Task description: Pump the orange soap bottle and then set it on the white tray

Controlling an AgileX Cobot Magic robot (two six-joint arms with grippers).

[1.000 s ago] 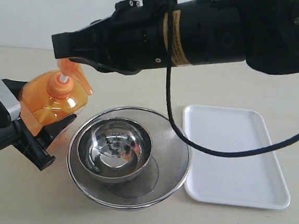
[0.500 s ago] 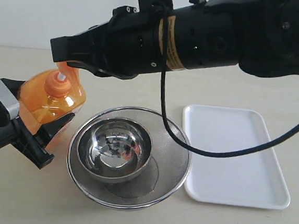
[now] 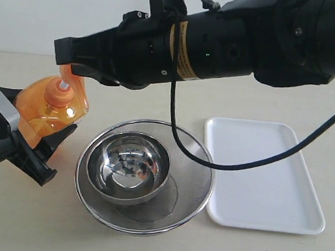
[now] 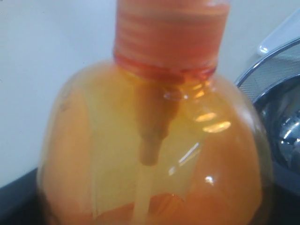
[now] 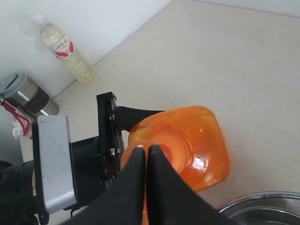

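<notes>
Orange soap bottle (image 3: 46, 114): clamped in left pincer (image 3: 39, 120) for steadiness; right pincer (image 3: 66, 58), tips together, sits atop its pump to press it.

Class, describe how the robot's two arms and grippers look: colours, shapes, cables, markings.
Right arm: thick black cylinder, yellow label band, looping black cable. Right gripper: black, tapering fingers. Left gripper: black angular fingers, grey metal block behind.

Soap bottle (image 3: 48, 112) at left, bowl (image 3: 127, 166) inside strainer (image 3: 196, 176) in the middle, tray (image 3: 263, 169) just right of strainer
</notes>
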